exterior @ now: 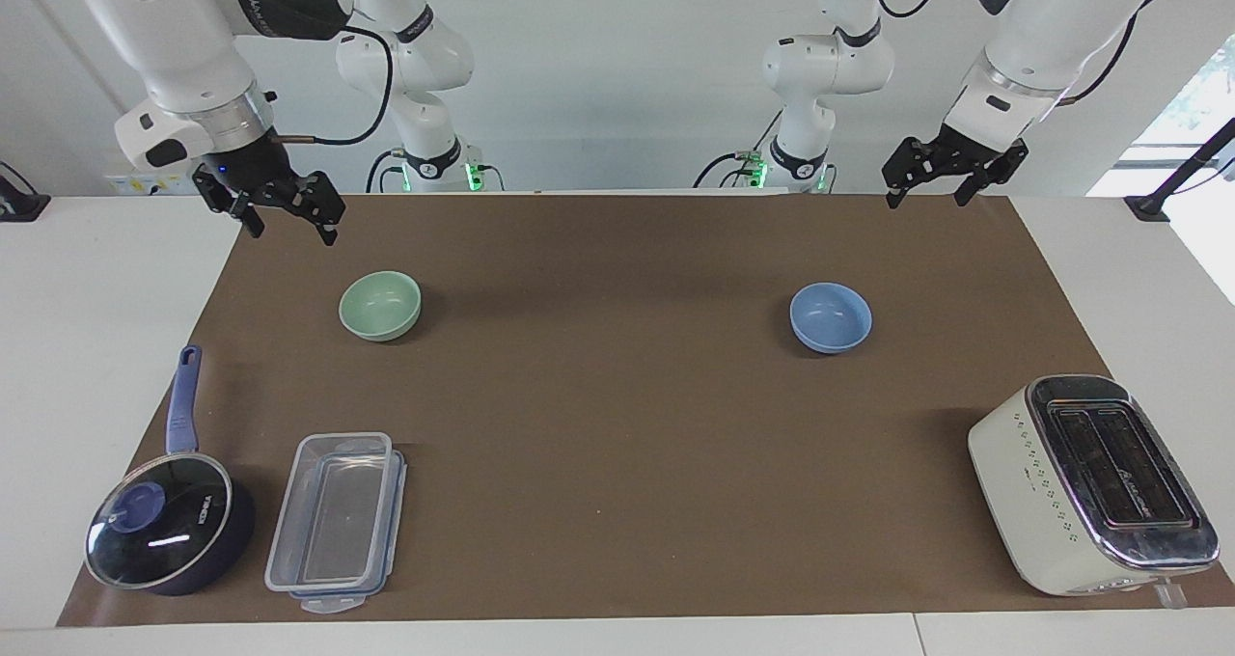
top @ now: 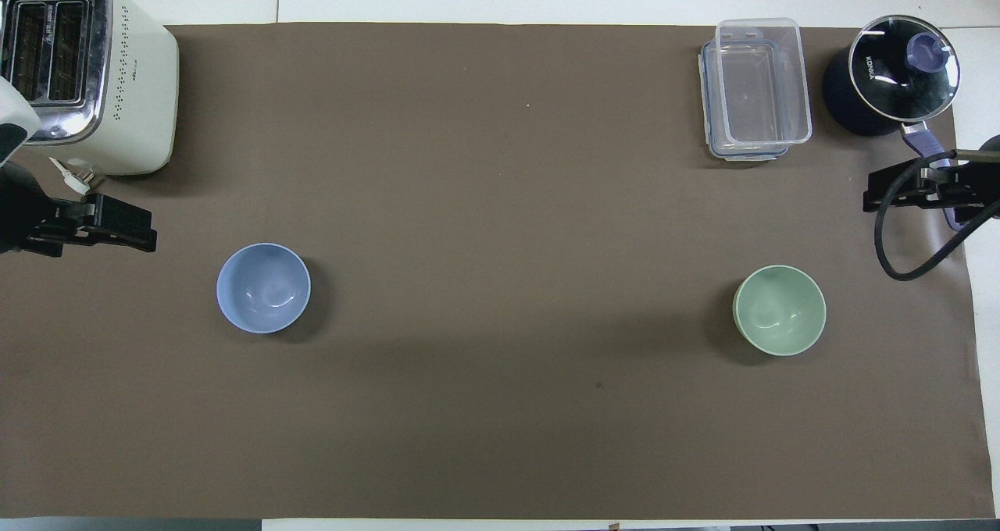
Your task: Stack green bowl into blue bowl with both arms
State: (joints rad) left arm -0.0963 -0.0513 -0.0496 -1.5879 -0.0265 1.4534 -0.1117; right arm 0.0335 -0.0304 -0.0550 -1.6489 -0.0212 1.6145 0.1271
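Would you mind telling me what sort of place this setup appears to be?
Probably a robotics lab staged as a kitchen: two white arms mounted at a table with a brown mat, laid out with a toaster, a lidded saucepan and a clear container.

A white table (exterior: 87, 347) carries a brown mat (exterior: 617, 424) covering most of its surface. A plain white wall (exterior: 617, 77) rises at the robots' end. A window (exterior: 1196, 96) admits daylight at the left arm's end. Lighting is even, with soft shadows.
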